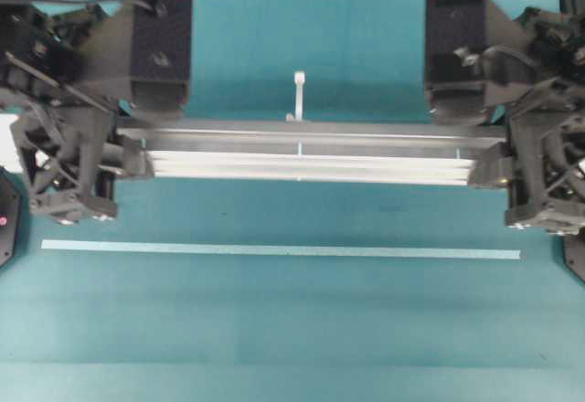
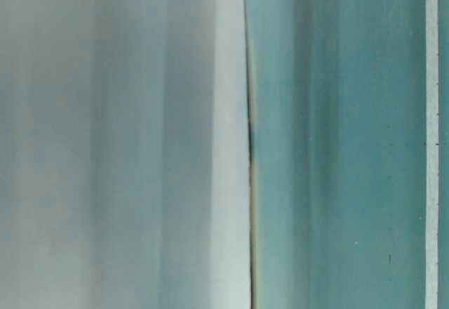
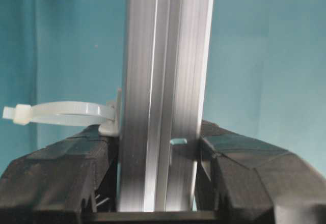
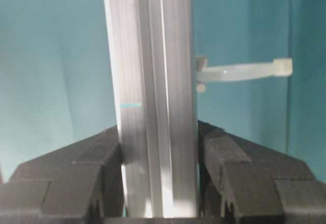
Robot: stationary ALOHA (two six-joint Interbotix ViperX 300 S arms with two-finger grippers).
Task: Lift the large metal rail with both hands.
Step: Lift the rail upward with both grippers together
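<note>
- Teal table surface [image 1: 274, 329], matte, fills the overhead view.
- Thin pale tape stripe [image 1: 280, 250] lies flat on it, running left to right, straight.

Both arms are showing black, lattice-framed bodies with boxy housings above them. The left gripper [image 3: 158, 183] and right gripper [image 4: 160, 183] are wearing broad, blocky matte-black jaws built from faceted, angular segments.
</note>
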